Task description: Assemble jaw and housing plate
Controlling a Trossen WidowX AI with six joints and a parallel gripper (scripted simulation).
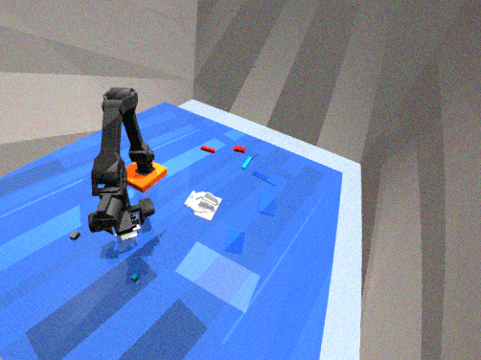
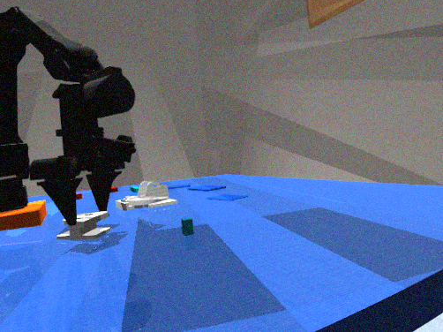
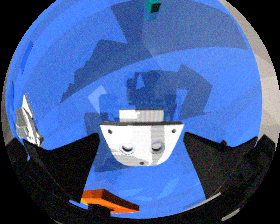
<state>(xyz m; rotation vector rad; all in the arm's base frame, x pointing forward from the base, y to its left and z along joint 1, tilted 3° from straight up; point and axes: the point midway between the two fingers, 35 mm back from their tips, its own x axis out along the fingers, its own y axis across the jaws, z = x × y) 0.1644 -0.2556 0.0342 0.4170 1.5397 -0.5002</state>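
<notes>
The black two-fingered gripper (image 1: pixel 128 224) (image 2: pixel 90 217) (image 3: pixel 142 145) is standing wide open, holding nothing, its fingers straddling the white two-holed housing plate (image 1: pixel 129 235) (image 2: pixel 93 219) (image 3: pixel 141 142), which is sitting left of the white flat-based assembly (image 1: pixel 203 205) (image 2: pixel 147 199) (image 3: pixel 27 122).

Grey walls (image 1: pixel 96 28) (image 2: pixel 265 109) (streaked with shadow).

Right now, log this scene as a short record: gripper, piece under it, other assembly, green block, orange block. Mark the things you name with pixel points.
gripper (image 1: pixel 127 231) (image 2: pixel 88 217) (image 3: pixel 142 137): open, low, fingers either side of the white plated piece
white plated piece (image 1: pixel 129 235) (image 2: pixel 83 230) (image 3: pixel 142 142): on the blue surface, not gripped
white assembly (image 1: pixel 203 205) (image 2: pixel 150 199) (image 3: pixel 27 122): apart from the gripper
green block (image 1: pixel 134 278) (image 2: pixel 187 227) (image 3: pixel 152 7): on the blue surface, standing alone
orange block (image 1: pixel 146 181) (image 2: pixel 26 215) (image 3: pixel 107 200): under the arm's base
</notes>
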